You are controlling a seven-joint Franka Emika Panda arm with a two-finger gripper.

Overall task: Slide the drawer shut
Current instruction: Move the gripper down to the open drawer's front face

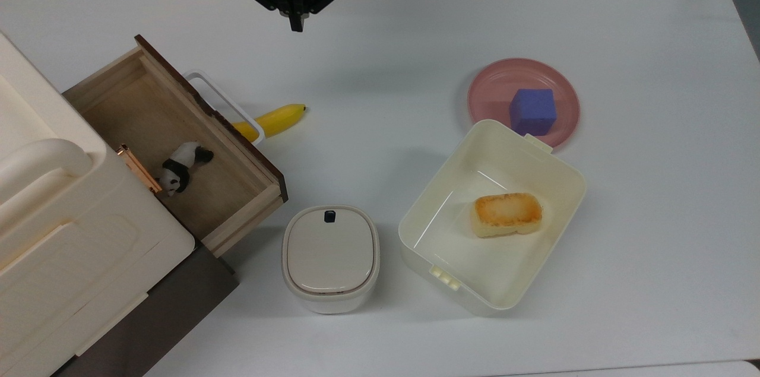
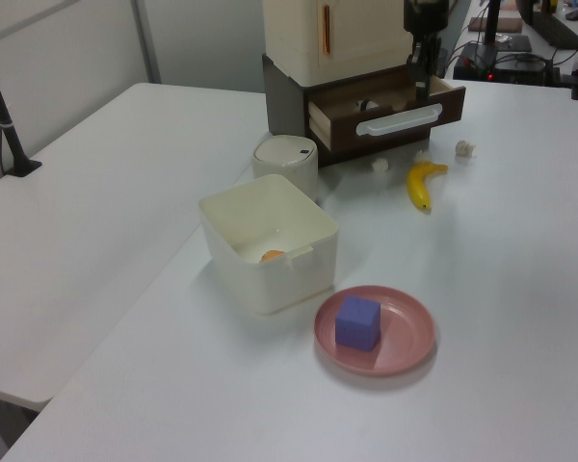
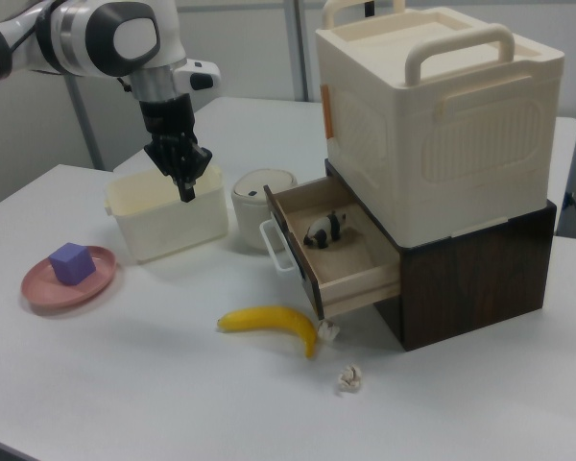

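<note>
Drawer pulled out, gripper clenched on nothing above the worktop.
Top view: the drawer juts open from the cabinet at the worktop's left edge, a toy panda inside; the gripper hangs near the far edge, fingers pressed together. Left view: the drawer is at the far end. Right view: the gripper hovers apart from the drawer; a banana lies before its handle.
</note>
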